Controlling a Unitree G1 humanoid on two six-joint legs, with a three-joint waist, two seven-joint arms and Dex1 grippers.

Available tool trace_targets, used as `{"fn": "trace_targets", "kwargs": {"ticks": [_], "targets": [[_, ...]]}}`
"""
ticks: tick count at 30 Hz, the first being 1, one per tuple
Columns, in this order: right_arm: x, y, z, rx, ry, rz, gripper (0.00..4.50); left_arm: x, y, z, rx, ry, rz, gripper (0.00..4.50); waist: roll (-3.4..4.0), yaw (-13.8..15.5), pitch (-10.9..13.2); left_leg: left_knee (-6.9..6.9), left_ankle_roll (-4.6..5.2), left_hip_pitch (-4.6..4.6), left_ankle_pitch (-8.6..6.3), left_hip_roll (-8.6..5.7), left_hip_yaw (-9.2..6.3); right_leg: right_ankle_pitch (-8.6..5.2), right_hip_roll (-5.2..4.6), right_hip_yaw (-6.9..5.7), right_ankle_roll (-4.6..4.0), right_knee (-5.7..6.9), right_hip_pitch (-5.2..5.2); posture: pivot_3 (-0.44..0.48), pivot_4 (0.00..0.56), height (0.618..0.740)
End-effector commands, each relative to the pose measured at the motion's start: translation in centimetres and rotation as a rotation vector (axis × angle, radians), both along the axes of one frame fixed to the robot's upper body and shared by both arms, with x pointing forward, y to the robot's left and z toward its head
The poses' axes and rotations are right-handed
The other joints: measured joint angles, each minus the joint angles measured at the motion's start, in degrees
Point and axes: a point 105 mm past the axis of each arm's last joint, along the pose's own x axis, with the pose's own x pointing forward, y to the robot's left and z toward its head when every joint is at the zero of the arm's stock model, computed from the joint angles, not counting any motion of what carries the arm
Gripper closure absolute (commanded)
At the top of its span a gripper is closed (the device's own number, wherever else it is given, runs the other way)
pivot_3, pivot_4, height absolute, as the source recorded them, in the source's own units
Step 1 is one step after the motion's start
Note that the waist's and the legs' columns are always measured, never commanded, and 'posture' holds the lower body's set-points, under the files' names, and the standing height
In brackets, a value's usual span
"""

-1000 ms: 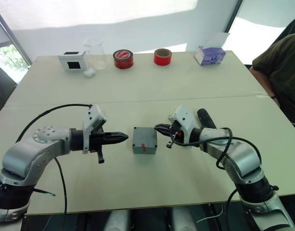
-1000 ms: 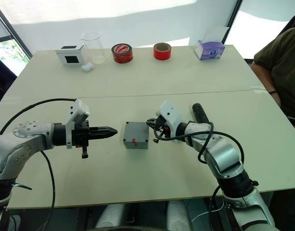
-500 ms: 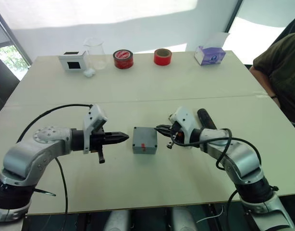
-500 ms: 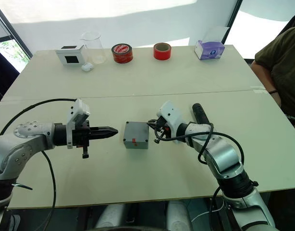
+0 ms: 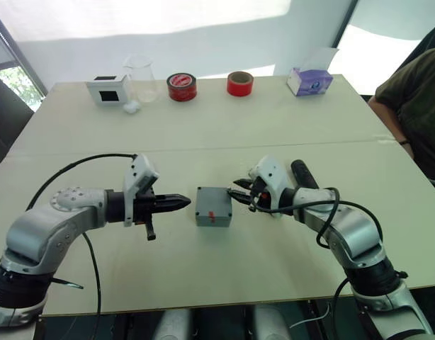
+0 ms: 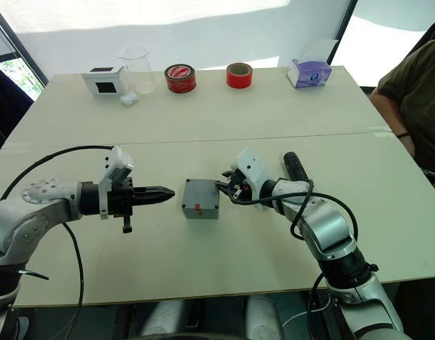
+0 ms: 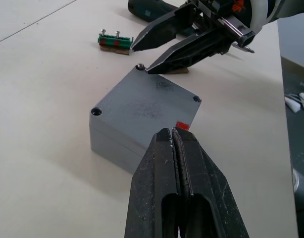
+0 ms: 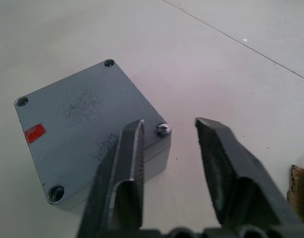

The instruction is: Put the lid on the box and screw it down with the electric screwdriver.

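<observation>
Table-top box [image 5: 213, 206] unmoved; right fingers [image 8: 127, 163] have edged onto its corner.

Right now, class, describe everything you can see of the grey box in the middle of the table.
The box is a small square grey enclosure, plastic-looking, resting flat on the table with its lid on. A red mark shows on it. One corner hole holds a shiny screw; three look empty. The open right gripper hovers at that corner.
</observation>
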Motion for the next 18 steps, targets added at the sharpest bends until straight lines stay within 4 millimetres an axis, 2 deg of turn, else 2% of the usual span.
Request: {"fn": "trace_targets", "kwargs": {"ticks": [1, 6, 9, 12, 15, 18], "targets": [[-0.1, 0.2, 1.9, 0.037, -0.054, 0.013, 1.14, 0.1, -0.3, 1.3, -0.048, -0.071, 0.007, 4.50, 0.00, 0.04, 0.00, 0.00, 0.00, 0.00, 0.00, 0.00, 0.00, 0.00, 0.00, 0.00, 0.00, 0.00, 0.00, 0.000, 0.150, 0.740], [0.1, -0.1, 2.3, 0.058, -0.065, -0.007, 1.14, 1.1, -0.4, 2.2, -0.080, -0.152, 0.070, 4.50, 0.00, 0.03, 0.00, 0.00, 0.00, 0.00, 0.00, 0.00, 0.00, 0.00, -0.01, 0.00, 0.00, 0.00, 0.00, 0.000, 0.150, 0.740], [0.8, -0.5, 3.7, 0.154, -0.086, -0.080, 1.14, 2.5, -0.2, 3.3, -0.101, -0.297, 0.175, 4.50, 0.00, 0.05, 0.00, 0.00, 0.00, 0.00, 0.00, 0.00, 0.00, 0.00, -0.01, 0.00, 0.00, 0.00, 0.00, 0.000, 0.150, 0.740], [1.1, -1.0, 4.8, 0.256, -0.034, -0.147, 1.14, 2.7, -0.5, 3.2, -0.137, -0.262, 0.165, 4.50, 0.00, 0.05, 0.00, 0.00, -0.03, 0.00, 0.01, 0.00, -0.01, 0.00, -0.02, 0.01, 0.00, 0.01, 0.00, 0.000, 0.150, 0.740], [1.0, -1.5, 4.4, 0.267, 0.106, -0.189, 1.14, 2.3, -0.8, 3.0, -0.170, -0.189, 0.105, 4.50, 0.01, 0.05, 0.00, -0.01, -0.05, 0.00, 0.02, -0.01, -0.01, 0.00, -0.02, 0.01, 0.00, 0.04, -0.02, 0.000, 0.150, 0.740], [1.2, -2.1, 5.8, 0.289, 0.089, -0.201, 1.14, 2.0, -1.4, 3.2, -0.179, -0.153, 0.033, 4.50, 0.01, 0.07, 0.00, -0.01, -0.04, 0.00, 0.02, -0.01, -0.01, 0.00, -0.02, 0.01, 0.00, 0.06, -0.03, 0.000, 0.150, 0.740]]}}
